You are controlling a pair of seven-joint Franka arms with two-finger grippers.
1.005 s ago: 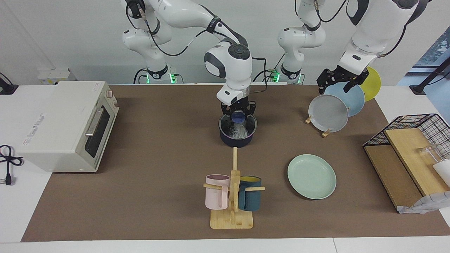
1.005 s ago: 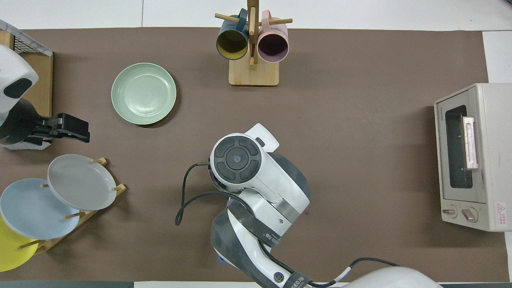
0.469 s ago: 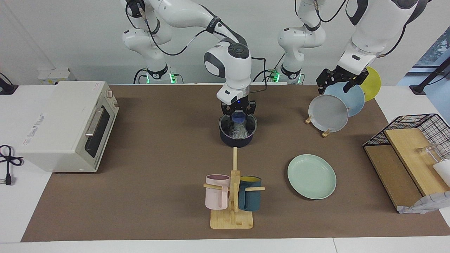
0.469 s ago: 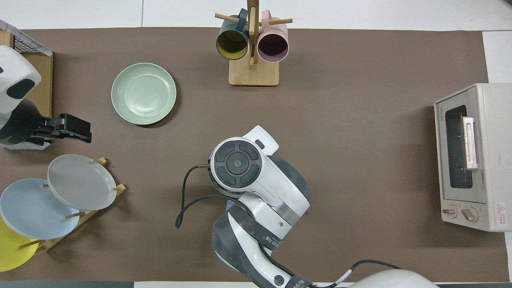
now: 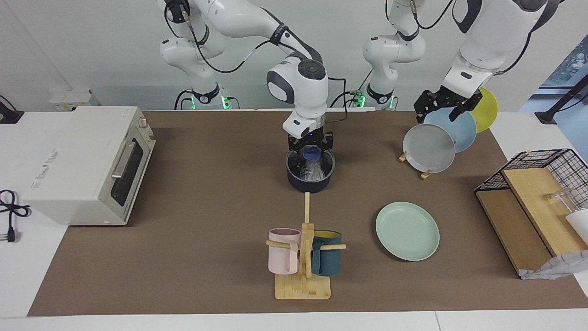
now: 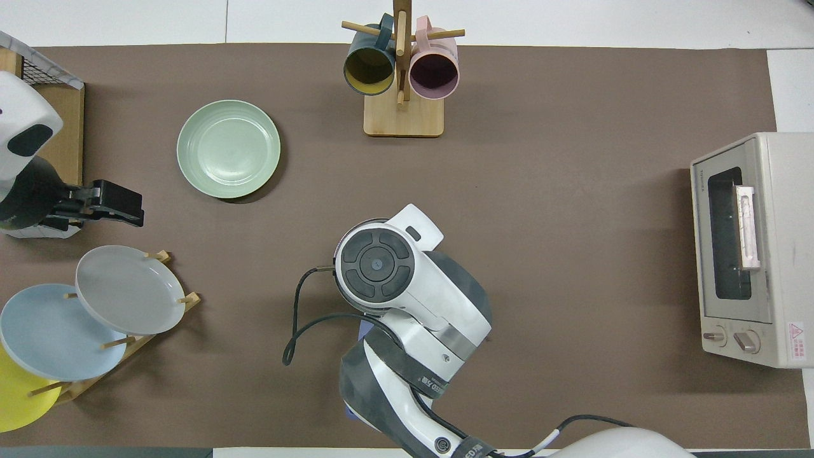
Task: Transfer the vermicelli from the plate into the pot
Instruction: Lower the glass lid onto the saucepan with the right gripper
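you see a long table covered with a flat brown mat (image 5: 206, 207), matte and a little rough. at the edge of the right arm's end stands a boxy cream toaster oven (image 5: 87, 165) with a dark glass door. at the left arm's end there is a black wire basket (image 5: 546, 161) over wooden boards. near the robots' edge, toward the left arm's end, a wooden rack holds three round plates on edge: grey (image 5: 428, 148), light blue (image 5: 455, 128) and yellow (image 5: 488, 108). the smooth, round, pale mint-green plate (image 5: 407, 231) lies flat and bare toward the edge away from the robots. close to that edge, at the middle, a bamboo mug tree (image 5: 303, 257) carries a pink mug and a dark teal mug.

the small dark navy pot (image 5: 310, 174) stands at the middle of the table. the vermicelli (image 5: 313, 171), glossy thin white threads, lies inside the pot. the right gripper (image 5: 310, 148) hangs directly over the pot, just above the vermicelli; its fingers stand apart and hold nothing. in the overhead view the arm hides the pot.

the left gripper (image 5: 438, 106) waits beside the plate rack, fingers wide apart, with nothing in them.
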